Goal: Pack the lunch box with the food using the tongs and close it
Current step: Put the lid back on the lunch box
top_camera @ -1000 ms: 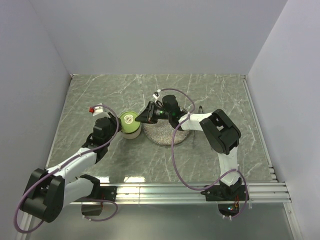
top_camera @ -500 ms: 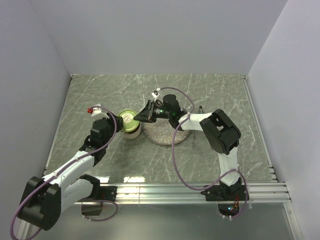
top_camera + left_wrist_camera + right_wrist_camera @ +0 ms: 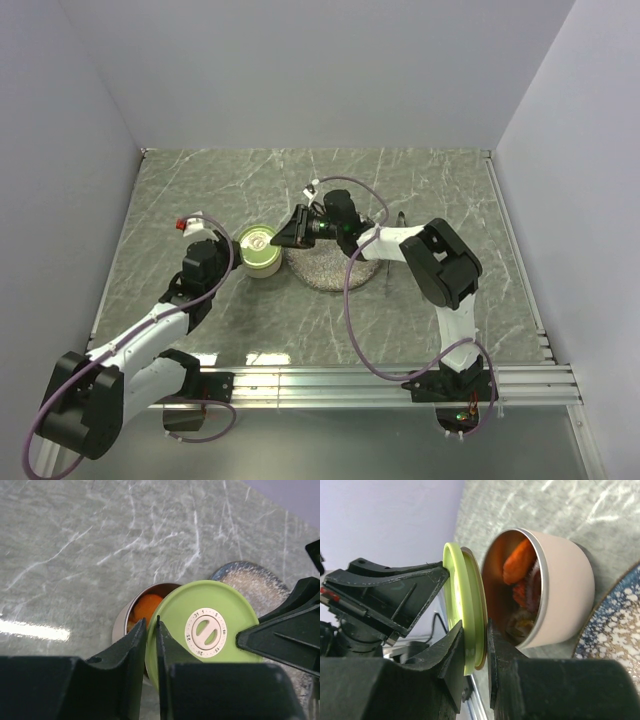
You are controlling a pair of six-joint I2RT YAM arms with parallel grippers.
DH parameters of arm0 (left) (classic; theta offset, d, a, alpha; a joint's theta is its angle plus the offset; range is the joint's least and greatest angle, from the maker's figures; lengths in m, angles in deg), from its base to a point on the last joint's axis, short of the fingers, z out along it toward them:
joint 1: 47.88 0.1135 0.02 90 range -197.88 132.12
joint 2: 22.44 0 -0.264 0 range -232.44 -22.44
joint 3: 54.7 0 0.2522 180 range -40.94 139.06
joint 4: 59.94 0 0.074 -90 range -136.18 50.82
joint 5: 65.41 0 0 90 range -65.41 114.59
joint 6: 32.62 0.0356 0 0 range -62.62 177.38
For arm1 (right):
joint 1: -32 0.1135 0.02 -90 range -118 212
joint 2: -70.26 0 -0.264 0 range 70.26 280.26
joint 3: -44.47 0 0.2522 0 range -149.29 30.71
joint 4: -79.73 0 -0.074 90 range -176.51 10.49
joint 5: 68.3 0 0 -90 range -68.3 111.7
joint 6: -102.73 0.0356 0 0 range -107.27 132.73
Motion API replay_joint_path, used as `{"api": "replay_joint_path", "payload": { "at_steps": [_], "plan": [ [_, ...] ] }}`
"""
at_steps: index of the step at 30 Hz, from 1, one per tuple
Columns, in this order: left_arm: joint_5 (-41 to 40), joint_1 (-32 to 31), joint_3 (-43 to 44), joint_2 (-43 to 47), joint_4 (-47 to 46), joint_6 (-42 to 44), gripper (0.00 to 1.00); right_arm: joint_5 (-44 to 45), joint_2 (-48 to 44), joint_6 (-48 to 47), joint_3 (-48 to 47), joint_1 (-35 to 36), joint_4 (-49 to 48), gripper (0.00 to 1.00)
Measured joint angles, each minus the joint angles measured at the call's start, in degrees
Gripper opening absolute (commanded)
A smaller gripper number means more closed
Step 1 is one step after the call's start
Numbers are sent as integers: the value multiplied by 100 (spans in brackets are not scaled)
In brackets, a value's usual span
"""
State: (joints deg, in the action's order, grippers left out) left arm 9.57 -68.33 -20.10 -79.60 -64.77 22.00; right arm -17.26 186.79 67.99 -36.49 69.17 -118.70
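the lunch box [image 3: 565,585], a small steel tin, stands open on the marbled table [image 3: 100,540], just left of the speckled plate [image 3: 250,577] and close against its rim. inside it lies the food [image 3: 147,605]: orange chunks show plainly, with some darker bits beneath them in the right wrist view. the green lid [image 3: 205,630] with its pale round dial is held over the tin between the two arms, not seated; a gap shows between it and the tin's rim, and part of the opening with the orange pieces is uncovered past the lid's edge. the left gripper [image 3: 150,625] comes in from the left, its two fingers pinched together on the lid's left edge. the right gripper [image 3: 475,630] reaches across from over the plate, its fingers clamped on the opposite edge of the same lid. in the top view the two grippers face each other across the lid.
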Motion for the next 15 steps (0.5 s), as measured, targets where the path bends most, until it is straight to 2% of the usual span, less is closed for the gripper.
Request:
{"api": "replay_joint_path", "payload": {
  "at_steps": [15],
  "plan": [
    [-70, 17, -166, -35, 348, 39, 15, 323, 160, -673, -448, 208, 1056, 0]
  ]
}}
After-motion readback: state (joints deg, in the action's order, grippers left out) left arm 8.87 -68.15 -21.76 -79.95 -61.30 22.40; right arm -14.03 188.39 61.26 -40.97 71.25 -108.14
